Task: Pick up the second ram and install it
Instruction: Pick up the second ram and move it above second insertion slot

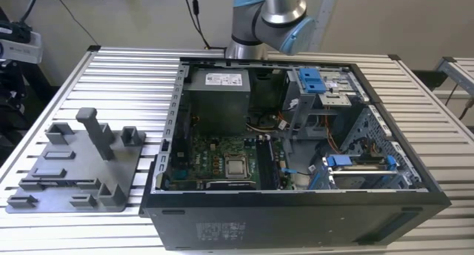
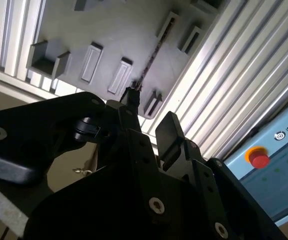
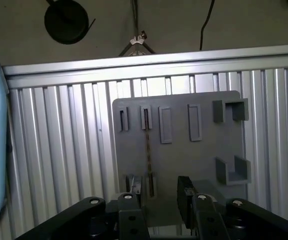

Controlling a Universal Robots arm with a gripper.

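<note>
The gripper (image 3: 159,186) is hovering above the grey fixture tray (image 3: 199,160) with its fingers partly open and gripping nothing, while the second ram (image 3: 147,145) is standing on edge in a tray slot, bare tray flanking both faces.

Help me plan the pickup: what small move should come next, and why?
Probably lower the gripper straight toward the second ram, standing on edge in the grey fixture tray. In the first wrist view the open fingers frame its near end, yet the whole tray shows beyond them, so they seem well above it.
</note>
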